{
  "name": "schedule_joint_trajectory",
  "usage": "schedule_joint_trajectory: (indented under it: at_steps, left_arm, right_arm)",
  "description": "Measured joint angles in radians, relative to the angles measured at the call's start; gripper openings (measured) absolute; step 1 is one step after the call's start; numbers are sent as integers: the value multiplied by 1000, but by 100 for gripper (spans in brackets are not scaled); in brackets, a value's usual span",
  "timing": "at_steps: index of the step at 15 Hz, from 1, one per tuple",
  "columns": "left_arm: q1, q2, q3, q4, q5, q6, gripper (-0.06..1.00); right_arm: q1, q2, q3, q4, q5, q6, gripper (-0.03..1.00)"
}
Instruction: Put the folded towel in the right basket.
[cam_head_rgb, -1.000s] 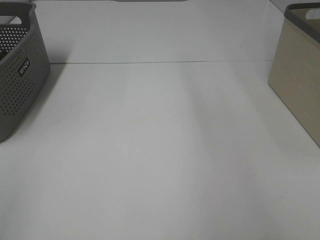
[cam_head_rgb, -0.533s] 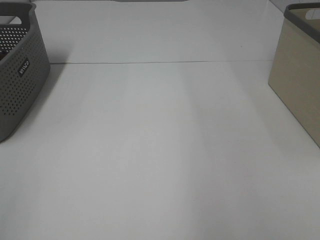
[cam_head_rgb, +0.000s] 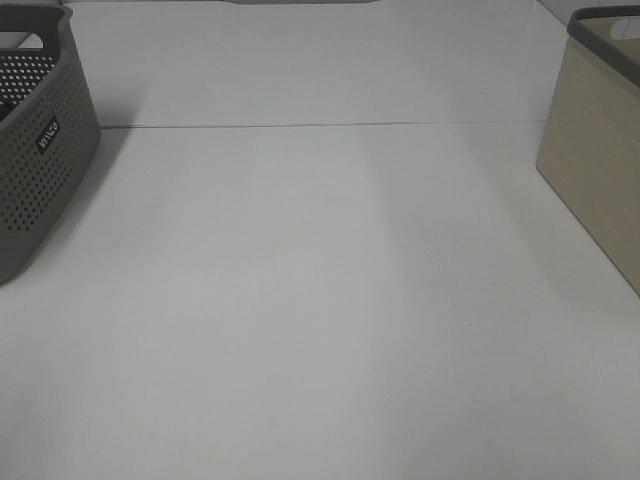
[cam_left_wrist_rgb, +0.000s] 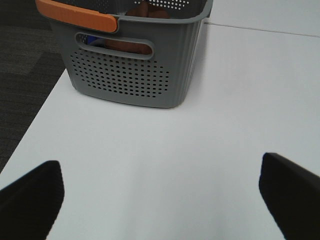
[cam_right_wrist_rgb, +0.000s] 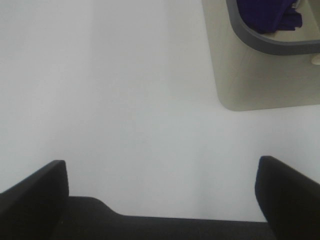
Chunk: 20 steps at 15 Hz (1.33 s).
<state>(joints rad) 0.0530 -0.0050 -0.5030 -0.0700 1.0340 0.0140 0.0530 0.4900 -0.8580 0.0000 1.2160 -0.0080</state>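
The right basket (cam_head_rgb: 600, 150) is beige with a grey rim and stands at the table's right edge. In the right wrist view the same basket (cam_right_wrist_rgb: 250, 75) holds a dark blue-purple folded cloth (cam_right_wrist_rgb: 267, 15), which looks like the towel. My right gripper (cam_right_wrist_rgb: 160, 195) is open and empty over bare table, well short of this basket. My left gripper (cam_left_wrist_rgb: 160, 195) is open and empty over bare table, a little in front of the grey basket (cam_left_wrist_rgb: 135, 65). Neither gripper shows in the exterior high view.
The grey perforated basket (cam_head_rgb: 35, 150) stands at the table's left edge. It has an orange handle (cam_left_wrist_rgb: 75, 15) and orange and blue items inside. The white table (cam_head_rgb: 320, 300) lies between the two baskets. Dark floor (cam_left_wrist_rgb: 25, 75) runs beyond its left edge.
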Motion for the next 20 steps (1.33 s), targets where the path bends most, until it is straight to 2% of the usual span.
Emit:
schedule_joint_trajectory:
  at_steps: [3, 8, 10, 11, 12, 20]
  left_arm:
    - [0, 0, 0, 0, 0, 0, 99]
    - [0, 0, 0, 0, 0, 0, 99]
    - [0, 0, 0, 0, 0, 0, 99]
    - [0, 0, 0, 0, 0, 0, 99]
    - [0, 0, 0, 0, 0, 0, 99]
    - [0, 0, 0, 0, 0, 0, 99]
  right_arm:
    - [0, -259, 100, -5, 5, 0, 97]
    - [0, -482, 278, -6, -13, 0, 97]
    - [0, -494, 351, -7, -19, -3, 97]
    - [0, -494, 385, 0, -83, -11, 97]
    - [0, -494, 396, 0, -94, -12, 97]
    - [0, -494, 403, 0, -109, -14, 97]
